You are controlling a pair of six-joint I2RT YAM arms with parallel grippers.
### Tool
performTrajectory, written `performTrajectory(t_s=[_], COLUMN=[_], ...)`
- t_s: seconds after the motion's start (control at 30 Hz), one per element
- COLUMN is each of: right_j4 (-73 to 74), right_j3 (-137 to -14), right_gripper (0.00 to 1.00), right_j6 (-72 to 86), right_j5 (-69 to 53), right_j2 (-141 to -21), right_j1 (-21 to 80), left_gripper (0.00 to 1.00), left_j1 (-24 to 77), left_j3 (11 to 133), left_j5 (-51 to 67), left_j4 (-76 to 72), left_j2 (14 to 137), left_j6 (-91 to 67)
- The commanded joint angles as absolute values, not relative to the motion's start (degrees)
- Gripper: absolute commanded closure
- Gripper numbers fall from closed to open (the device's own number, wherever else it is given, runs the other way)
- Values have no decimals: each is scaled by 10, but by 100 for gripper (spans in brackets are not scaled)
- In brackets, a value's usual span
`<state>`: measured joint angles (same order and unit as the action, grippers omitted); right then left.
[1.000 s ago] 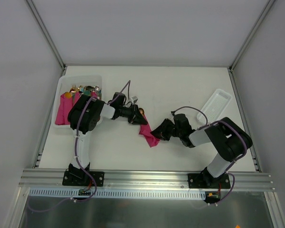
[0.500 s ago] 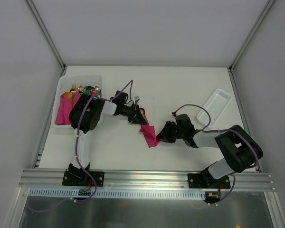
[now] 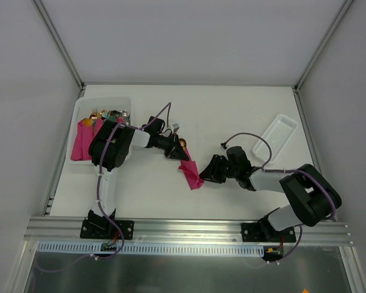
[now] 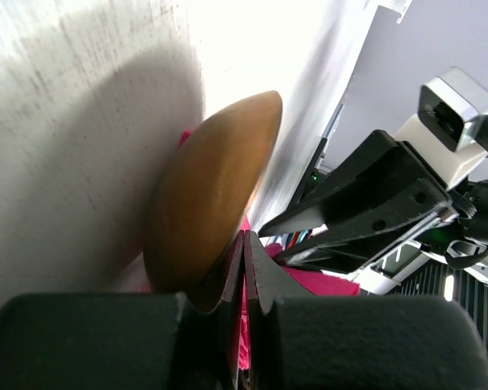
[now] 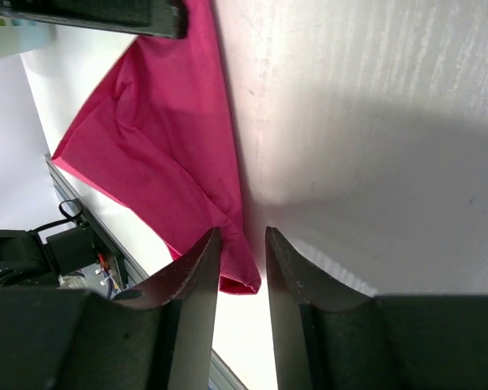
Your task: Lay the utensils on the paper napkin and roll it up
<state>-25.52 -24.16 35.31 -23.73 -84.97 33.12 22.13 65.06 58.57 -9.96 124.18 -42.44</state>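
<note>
The magenta paper napkin (image 3: pixel 192 173) lies crumpled and partly folded on the table between my two grippers. My left gripper (image 3: pixel 176 152) is shut on its upper end; pink paper shows between the closed fingers in the left wrist view (image 4: pixel 246 244). The gold-copper spoon bowl (image 3: pixel 182 143) sticks out just past those fingers, and it looms large in the left wrist view (image 4: pixel 211 203). The rest of the utensils is hidden. My right gripper (image 3: pixel 207 172) is open by a narrow gap at the napkin's lower right edge. In the right wrist view (image 5: pixel 242 244) a napkin (image 5: pixel 163 138) corner lies between the tips.
A white bin (image 3: pixel 104 102) at the far left holds pink napkin bundles and mixed cutlery. A white ribbed tray (image 3: pixel 276 135) lies at the right. A cable connector (image 3: pixel 172 127) lies behind the left gripper. The enclosure walls ring the table.
My right arm has stretched out and brought its gripper against the napkin's right edge. The napkin has shifted slightly. The left gripper has hardly moved.
</note>
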Motion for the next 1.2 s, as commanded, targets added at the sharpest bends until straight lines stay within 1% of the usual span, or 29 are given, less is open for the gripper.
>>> performTrajectory(t_s=[0.0,0.2,0.47,0.77,0.9,0.97,1.0,1.03,1.1,1.17], right_j4=[-263,-269,-288,-273,-240,-229,-222,-205,-190,-160], right_j3=[-242,-250,-246,-265,-282,-286,-293,-298,-306,-324], right_gripper=[67,59,55,53,54,57,63,65,68,69], right_j6=[345,343,336,317,299,285,280,268,256,239], right_j5=[-234,-249,-288,-280,-263,-251,-247,-242,-229,-218], right_j2=[-815,-794,-802,-788,-787,-784,-781,-779,-771,-770], right_j1=[330,329,335,350,359,364,365,368,374,381], left_gripper=[100,100,100,100,100,100,100,100,100,100], left_j1=[219,221,221,221,221,222,222,223,223,225], left_j3=[644,642,646,648,650,650,650,650,650,650], left_j5=[526,528,529,529,528,527,527,527,525,525], left_j4=[-58,-57,-55,-53,-52,-50,-49,-48,-47,-47], left_j2=[1267,1266,1267,1267,1268,1268,1267,1267,1268,1269], left_j6=[-383,-382,-381,-379,-378,-376,-375,-374,-374,-373])
